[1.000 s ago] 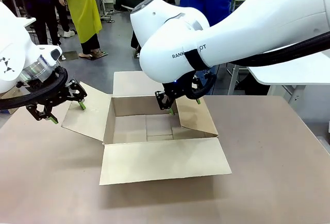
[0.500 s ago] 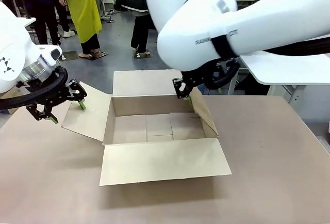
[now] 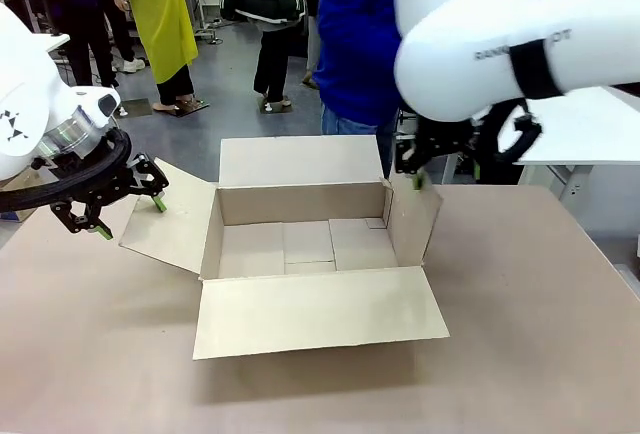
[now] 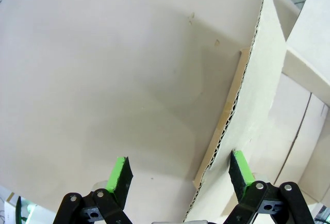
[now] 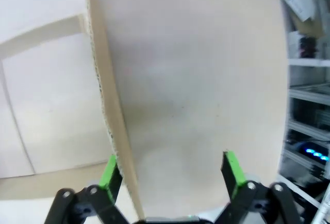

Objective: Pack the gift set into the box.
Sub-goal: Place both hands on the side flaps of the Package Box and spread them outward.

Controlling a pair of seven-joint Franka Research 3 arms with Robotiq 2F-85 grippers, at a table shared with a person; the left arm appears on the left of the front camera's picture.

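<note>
The big brown box (image 3: 300, 204) is sitting in the middle of the table (image 3: 520, 344) with its four flaps open. Its floor is bare, so I think it is waiting for the gift set to go in. I am reaching my left claw (image 3: 130, 216) out to the left flap (image 3: 170, 219), which is leaning out and down. The claw is spread wide and the flap's edge is running between its two green pads (image 4: 119, 175). It is not pinching anything. I think I am putting it there so the flap cannot swing back over the hole. My right claw (image 3: 425, 169) is at the top of the right flap (image 3: 412, 222), which is standing almost straight up. This claw is spread wide too, with the flap's edge between the pads, close to one of them. It is touching. That flap could tip inward, so I am pushing it outward. A person in blue (image 3: 355, 44) is standing just behind the box.
</note>
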